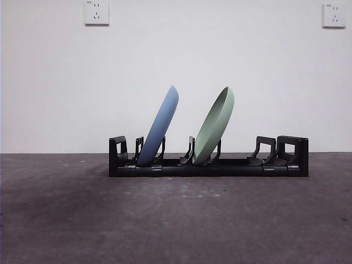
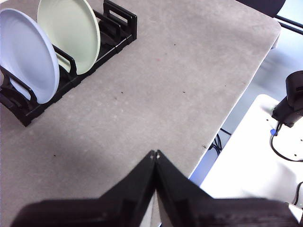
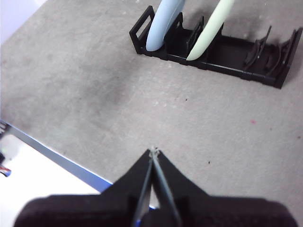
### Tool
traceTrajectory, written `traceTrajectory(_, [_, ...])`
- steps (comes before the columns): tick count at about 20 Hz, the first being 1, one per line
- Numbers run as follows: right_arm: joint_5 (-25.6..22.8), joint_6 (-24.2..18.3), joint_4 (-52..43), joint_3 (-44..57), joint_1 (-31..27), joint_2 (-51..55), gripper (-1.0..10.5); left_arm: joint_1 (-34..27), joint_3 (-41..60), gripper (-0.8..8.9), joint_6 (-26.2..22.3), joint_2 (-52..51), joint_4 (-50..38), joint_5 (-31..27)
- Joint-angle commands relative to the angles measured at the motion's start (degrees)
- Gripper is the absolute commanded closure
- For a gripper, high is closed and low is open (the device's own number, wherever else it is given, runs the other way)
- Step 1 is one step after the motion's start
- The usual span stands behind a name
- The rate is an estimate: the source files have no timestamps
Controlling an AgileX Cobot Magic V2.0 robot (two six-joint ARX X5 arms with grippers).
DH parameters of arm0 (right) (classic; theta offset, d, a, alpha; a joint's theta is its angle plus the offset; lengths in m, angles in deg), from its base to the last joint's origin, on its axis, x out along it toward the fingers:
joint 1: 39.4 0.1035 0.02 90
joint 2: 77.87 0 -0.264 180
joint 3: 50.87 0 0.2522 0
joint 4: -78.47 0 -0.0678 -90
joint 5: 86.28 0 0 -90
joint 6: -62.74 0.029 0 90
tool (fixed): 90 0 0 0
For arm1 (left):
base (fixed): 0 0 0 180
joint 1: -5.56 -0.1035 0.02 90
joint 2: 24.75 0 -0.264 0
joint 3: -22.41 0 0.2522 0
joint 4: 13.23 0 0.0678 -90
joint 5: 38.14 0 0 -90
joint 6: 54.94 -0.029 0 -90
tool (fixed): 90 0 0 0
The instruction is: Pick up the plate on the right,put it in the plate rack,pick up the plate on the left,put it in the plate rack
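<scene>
The black plate rack (image 1: 242, 166) stands on the table with two plates leaning in its prongs. A blue plate (image 1: 160, 126) sits in the left slot and a green plate (image 1: 215, 124) in the middle slot. The same rack (image 2: 116, 19) shows in the left wrist view with the blue plate (image 2: 28, 54) and the green plate (image 2: 71, 30), and in the right wrist view as rack (image 3: 246, 56), blue plate (image 3: 161, 23) and green plate (image 3: 210, 28). My left gripper (image 2: 155, 154) and right gripper (image 3: 153, 151) are both shut, empty, held above the table far from the rack.
The grey table edge (image 2: 227, 118) runs close to my left gripper, with a white stand (image 2: 255, 161) and a black device (image 2: 291, 101) beyond it. Another table edge (image 3: 57, 153) lies by my right gripper. Wall sockets (image 1: 97, 12) sit high on the wall.
</scene>
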Motion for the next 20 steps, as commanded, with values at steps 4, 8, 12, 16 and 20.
traceTrajectory(4, [-1.1, 1.7, 1.4, 0.4, 0.0, 0.0, 9.4, 0.2, 0.1, 8.17, -0.5, 1.4, 0.0, -0.2])
traceTrajectory(8, [-4.5, 1.7, 1.4, 0.4, 0.0, 0.0, 9.4, 0.2, 0.1, 8.17, -0.5, 2.9, 0.0, -0.1])
traceTrajectory(12, [-8.2, 1.7, 1.4, 0.4, 0.0, 0.0, 9.4, 0.2, 0.1, 8.17, 0.0, 3.9, -0.1, -0.1])
traceTrajectory(16, [-10.9, 1.7, 1.4, 0.4, 0.0, 0.0, 9.4, -0.4, 0.1, 8.17, -1.0, 4.7, -5.0, -5.0])
traceTrajectory(20, [-12.5, 1.7, 1.4, 0.4, 0.0, 0.0, 9.4, -2.2, 0.1, 8.17, -8.4, 4.3, -16.2, -9.6])
